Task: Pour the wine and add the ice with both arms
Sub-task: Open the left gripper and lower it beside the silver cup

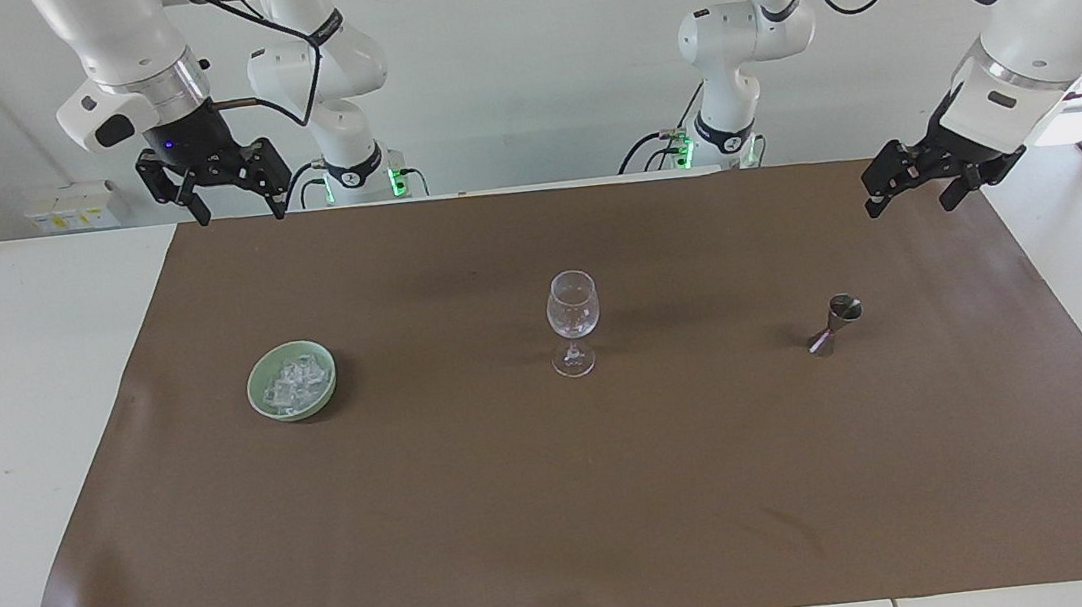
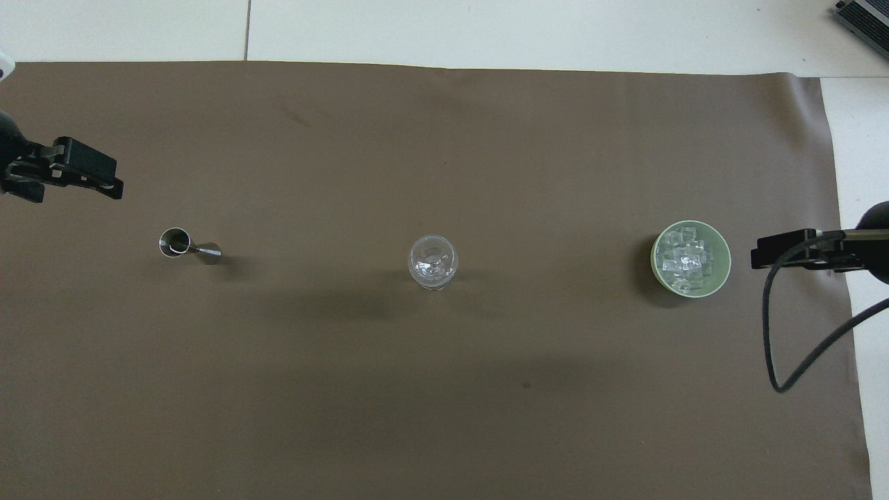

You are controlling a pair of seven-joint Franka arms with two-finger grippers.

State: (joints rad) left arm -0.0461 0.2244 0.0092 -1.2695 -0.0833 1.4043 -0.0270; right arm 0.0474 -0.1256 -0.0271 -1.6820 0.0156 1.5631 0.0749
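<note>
A: Ice (image 1: 292, 383), a heap of small clear cubes, fills a pale green bowl (image 1: 261, 398) on the brown mat (image 1: 562, 502) toward the right arm's end of the table (image 1: 18, 399). In the overhead view the ice (image 2: 686, 258) shows as a whitish pile inside the bowl's (image 2: 724, 260) rim.

B: And the rest of the line-up?

A: A wine glass (image 1: 572, 322) stands upright near the middle of the mat, well apart from the bowl. A small metal measuring cup (image 1: 836, 323), shaped like an hourglass, stands toward the left arm's end. Bowl, glass and cup sit roughly in one row across the mat.

B: Where are the two grippers?

A: The right gripper (image 1: 235, 213) hangs in the air over the mat at the bowl's end, its fingers spread apart with nothing between them. The left gripper (image 1: 910, 201) hangs tilted over the mat at the measuring cup's end, its fingers also spread and empty.

B: Is either one touching anything?

A: No. Both are raised clear of the mat and well apart from the bowl, the glass and the measuring cup. From overhead, the left gripper (image 2: 83, 182) shows at the edge of the view beside the measuring cup (image 2: 182, 245), and the right gripper (image 2: 788, 253) just beside the bowl.
</note>
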